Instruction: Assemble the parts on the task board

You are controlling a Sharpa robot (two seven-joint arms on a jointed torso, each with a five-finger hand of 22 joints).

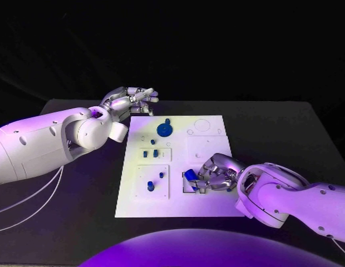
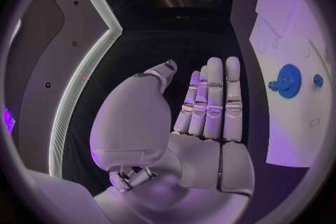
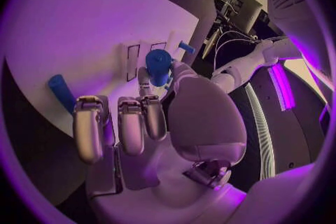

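Right hand (image 1: 214, 173), lower centre, pinches a blue part (image 1: 190, 174) over the task board (image 1: 208, 147); left hand (image 1: 131, 100) spread, empty. We judge misalignment could jam insertion.

right hand (image 3: 150, 115) pinches blue part (image 3: 159, 65) | over task board (image 3: 77, 33) | another blue part (image 3: 61, 92) beside fingers

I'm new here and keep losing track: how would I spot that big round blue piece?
Find the white task board mid-table. Near its far edge, close to the robot's left hand, lies the blue gear. It is a wide, toothed disc; the other blue parts are small pegs.
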